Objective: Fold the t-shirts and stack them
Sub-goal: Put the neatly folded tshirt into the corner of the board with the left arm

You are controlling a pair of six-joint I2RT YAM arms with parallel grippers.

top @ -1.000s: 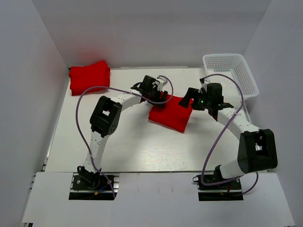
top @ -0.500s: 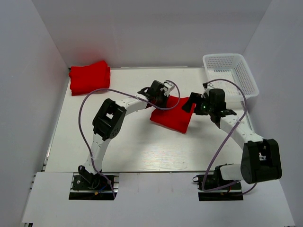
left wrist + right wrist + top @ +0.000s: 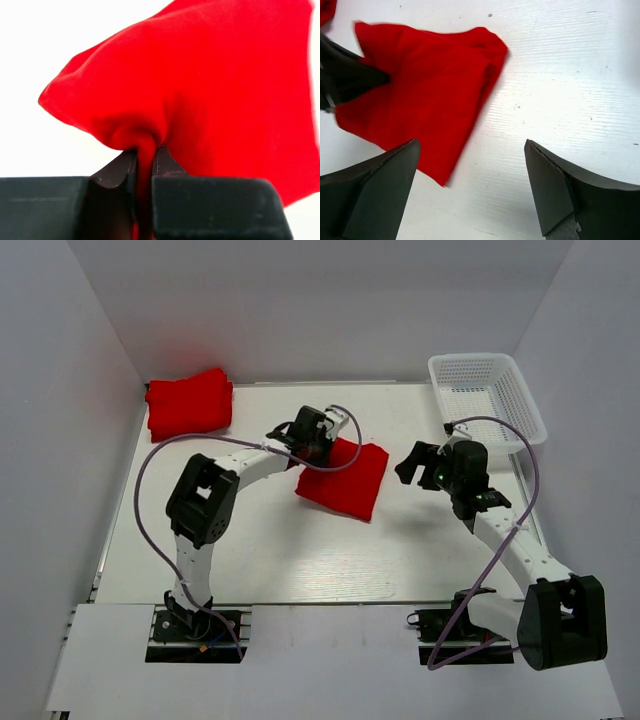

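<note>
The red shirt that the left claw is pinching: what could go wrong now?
The left gripper pinches only a small bunch at the edge of the folded red cloth t-shirt, so the cloth could slip out.
The right gripper hangs open beside it, touching nothing, so the folds might fall open if the shirt is lifted.

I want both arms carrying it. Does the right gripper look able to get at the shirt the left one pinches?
Probably yes: the right gripper stands open beside the shirt, with only bare table between them.
</note>
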